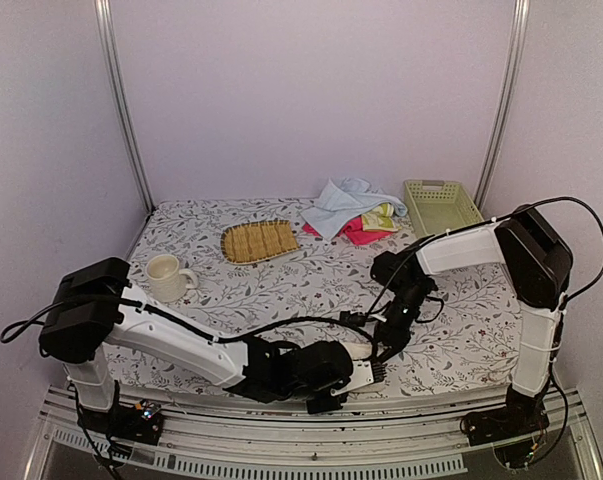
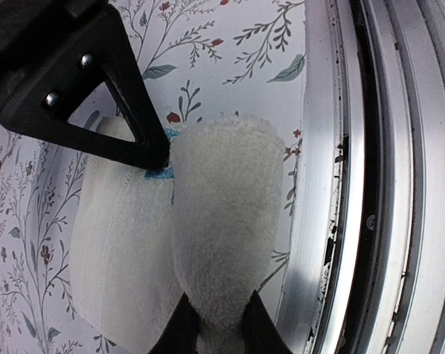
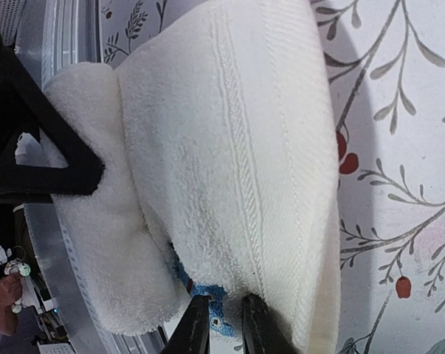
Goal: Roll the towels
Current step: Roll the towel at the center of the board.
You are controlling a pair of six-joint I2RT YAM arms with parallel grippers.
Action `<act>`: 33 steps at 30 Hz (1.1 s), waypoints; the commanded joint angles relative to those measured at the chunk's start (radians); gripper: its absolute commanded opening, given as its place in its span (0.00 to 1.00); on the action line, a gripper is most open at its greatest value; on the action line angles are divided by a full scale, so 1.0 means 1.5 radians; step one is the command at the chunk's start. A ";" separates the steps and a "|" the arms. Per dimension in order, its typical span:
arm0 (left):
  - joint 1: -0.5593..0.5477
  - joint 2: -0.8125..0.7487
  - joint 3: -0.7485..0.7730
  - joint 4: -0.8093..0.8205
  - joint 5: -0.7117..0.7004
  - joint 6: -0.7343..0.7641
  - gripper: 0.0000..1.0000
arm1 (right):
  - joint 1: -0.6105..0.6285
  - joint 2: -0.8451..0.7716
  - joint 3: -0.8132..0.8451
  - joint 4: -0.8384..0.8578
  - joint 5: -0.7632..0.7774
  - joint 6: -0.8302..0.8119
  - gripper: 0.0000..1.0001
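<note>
The floral worktop [image 1: 281, 290] is carrying it all, and both arms are meeting at its near edge: the left arm [image 1: 171, 335] is lying low across it, the right arm [image 1: 461, 245] is bending down. Between them the cream-white towel [image 2: 222, 221] is sitting partly rolled, just beside the metal rail [image 2: 340, 184]. The left jaws are pinching narrow on its fluffy fold. The right jaws are gripping narrow at its edge by the blue mark [image 3: 207, 306]. Far back, the green basket [image 1: 441, 205], the heaped towels [image 1: 346, 210], the slatted mat [image 1: 259, 240] and the mug [image 1: 166, 277] are waiting.
</note>
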 commanded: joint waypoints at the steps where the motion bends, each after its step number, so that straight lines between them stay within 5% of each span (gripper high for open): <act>1: -0.018 -0.034 0.018 -0.017 0.061 -0.010 0.12 | 0.002 0.061 -0.015 0.109 0.173 0.059 0.20; 26: 0.033 0.063 0.010 0.006 0.218 -0.059 0.11 | 0.001 0.056 0.004 0.094 0.110 0.050 0.23; 33: 0.069 0.056 -0.001 -0.010 0.291 -0.114 0.10 | -0.058 -0.188 0.162 -0.063 -0.010 0.026 0.44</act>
